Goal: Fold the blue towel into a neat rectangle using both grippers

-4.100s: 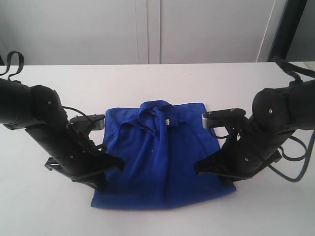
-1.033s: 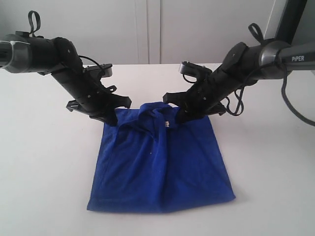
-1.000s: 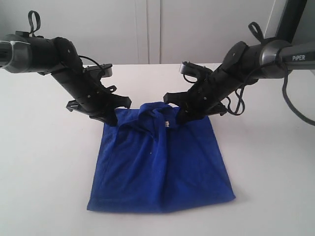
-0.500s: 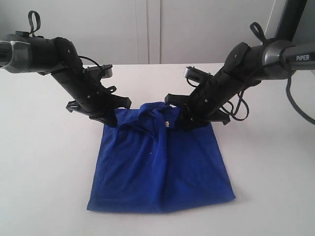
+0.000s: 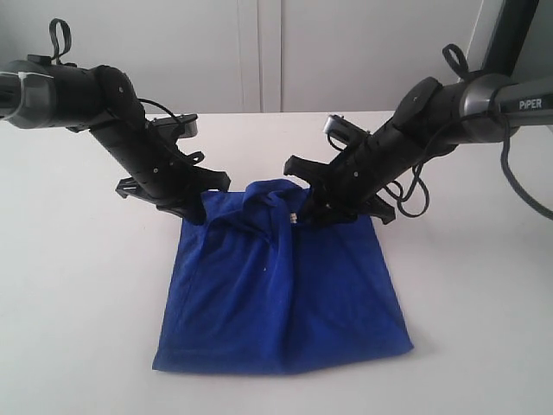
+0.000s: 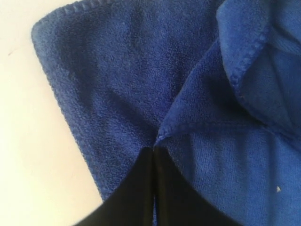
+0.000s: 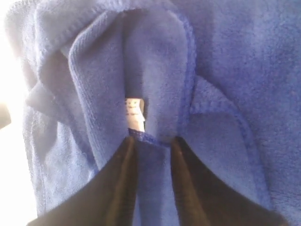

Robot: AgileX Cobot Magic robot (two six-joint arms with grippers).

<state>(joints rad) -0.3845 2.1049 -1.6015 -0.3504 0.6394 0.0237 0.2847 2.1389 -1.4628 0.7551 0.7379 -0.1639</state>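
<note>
Your blue towel (image 5: 285, 294) lies rumpled mid-tabletop (image 5: 78, 285), your left hand (image 5: 195, 209) pinched closed at a fold by 1 corner, your right hand (image 5: 305, 213) fingers parted astride a bunched ridge beside the white tag (image 7: 134, 113).

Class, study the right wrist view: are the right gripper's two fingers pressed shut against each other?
No: the fingers of the right gripper stand apart, with the blue towel showing in the gap between them.
</note>
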